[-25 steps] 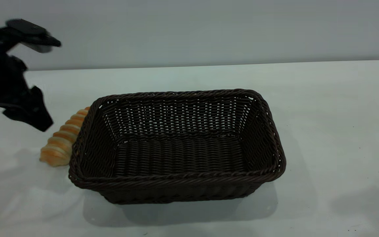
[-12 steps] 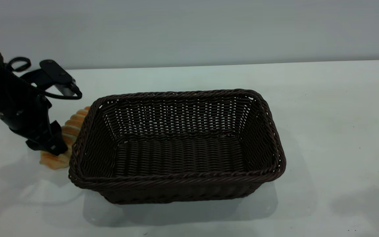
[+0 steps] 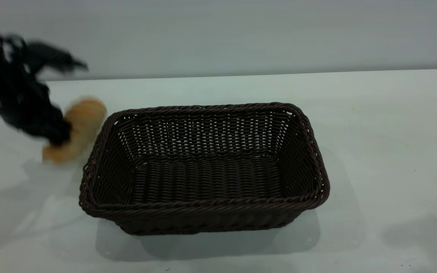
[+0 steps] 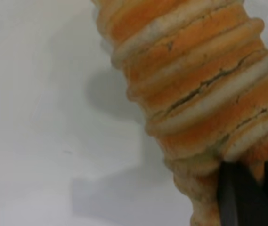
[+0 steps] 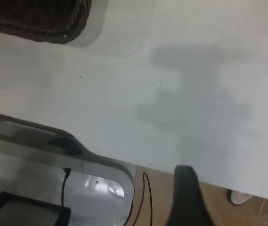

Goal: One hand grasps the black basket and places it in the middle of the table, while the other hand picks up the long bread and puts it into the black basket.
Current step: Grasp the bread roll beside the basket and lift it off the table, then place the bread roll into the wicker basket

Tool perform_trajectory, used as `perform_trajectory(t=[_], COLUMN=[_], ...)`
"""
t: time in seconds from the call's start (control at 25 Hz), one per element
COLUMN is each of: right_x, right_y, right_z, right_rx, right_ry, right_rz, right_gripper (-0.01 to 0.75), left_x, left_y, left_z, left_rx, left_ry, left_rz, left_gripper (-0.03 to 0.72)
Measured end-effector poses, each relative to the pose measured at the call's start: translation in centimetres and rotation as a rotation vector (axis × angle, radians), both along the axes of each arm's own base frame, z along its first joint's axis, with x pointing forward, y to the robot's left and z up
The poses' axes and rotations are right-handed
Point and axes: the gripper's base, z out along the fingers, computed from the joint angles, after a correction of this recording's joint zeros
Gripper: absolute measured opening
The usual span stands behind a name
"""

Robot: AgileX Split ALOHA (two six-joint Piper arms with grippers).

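Here the black basket (image 3: 204, 169) sits on the white desk (image 3: 385, 151) nearest the camera, about mid-desk, upright and with nothing inside. Just beyond its left end, the left tool (image 3: 53, 132) is clamped on the long bread (image 3: 76, 127), which hangs tilted above the desk, close beside the basket's braided rim and outside it. In the left wrist view a dark fingertip (image 4: 239, 197) presses the ridged roll (image 4: 195, 89) near one end. Only one dark finger (image 5: 188, 197) of the right tool shows, off by the desk edge, so I cannot tell its state.
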Motion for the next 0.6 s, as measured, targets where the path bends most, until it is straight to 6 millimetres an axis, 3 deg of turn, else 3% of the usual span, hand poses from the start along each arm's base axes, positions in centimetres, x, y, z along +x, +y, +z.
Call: perform_trajectory(t=[0.16, 0.28, 0.6], right_x=[0.0, 0.0, 0.2], right_y=[0.0, 0.0, 0.0], right_z=[0.0, 0.0, 0.1], right_rx=[0.001, 0.002, 0.006], right_ry=[-0.001, -0.004, -0.021], right_rz=[-0.003, -0.004, -0.006], right_gripper=[0.538, 0.538, 0.538], left_x=[0.4, -0.6, -4.4], left_y=[-0.2, -1.3, -6.4], left_z=[5.2, 7.5, 8.1], left_rx=[-0.038, -0.056, -0.2], left_ry=[-0.102, -0.077, 0.219], left_rz=[0.031, -0.031, -0.242], left_gripper=[0.044, 0.043, 0.042])
